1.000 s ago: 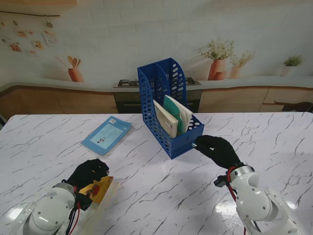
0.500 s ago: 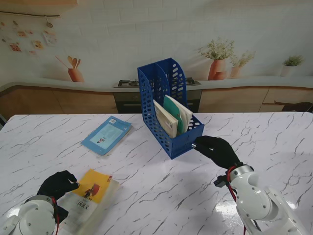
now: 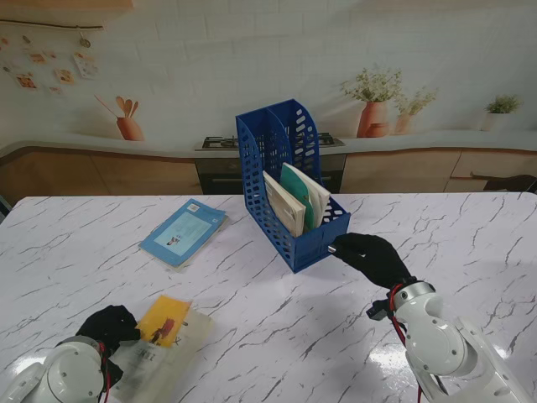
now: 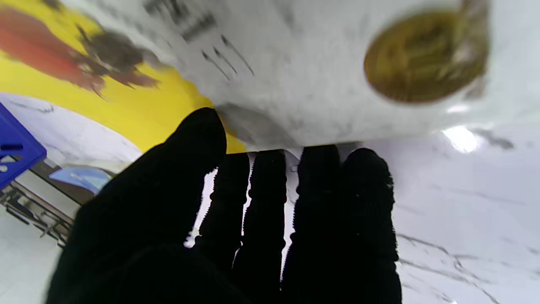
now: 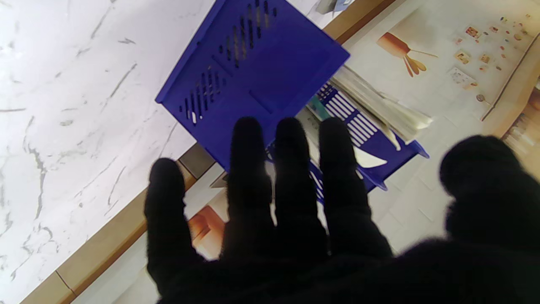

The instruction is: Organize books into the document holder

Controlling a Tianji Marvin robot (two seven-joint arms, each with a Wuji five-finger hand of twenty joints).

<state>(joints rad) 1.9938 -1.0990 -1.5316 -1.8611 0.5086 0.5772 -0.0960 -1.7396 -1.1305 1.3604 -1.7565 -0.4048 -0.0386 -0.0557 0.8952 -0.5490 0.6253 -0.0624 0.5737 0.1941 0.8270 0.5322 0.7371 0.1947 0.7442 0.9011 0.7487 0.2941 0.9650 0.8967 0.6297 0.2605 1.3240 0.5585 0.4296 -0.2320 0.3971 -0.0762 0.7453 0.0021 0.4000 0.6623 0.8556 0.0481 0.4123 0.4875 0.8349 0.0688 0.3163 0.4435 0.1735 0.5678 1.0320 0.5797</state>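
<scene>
Left hand [image 3: 107, 326]: at the near-left edge of the yellow book [image 3: 162, 321], thumb on the cover, four fingers [image 4: 320, 198] lined up at its edge. Whether they grasp it or only rest there, I cannot tell.
Yellow book: flat on the table [image 3: 277, 336], nearest me on the left, well apart from the holder [image 3: 289, 189].
Right hand [image 3: 373, 256]: fingers spread, tips short of the holder's near right corner, grasping nothing; likely ready to steady it for loading.
Holder: upright mid-table, at least three books [image 3: 295, 200] leaning in its compartments.
Blue book [image 3: 184, 231]: flat, left of the holder, untouched.
Hard to make out: the left wrist view is blurred; fingertips hide the contact. The yellow book's near end is pale and unclear.
</scene>
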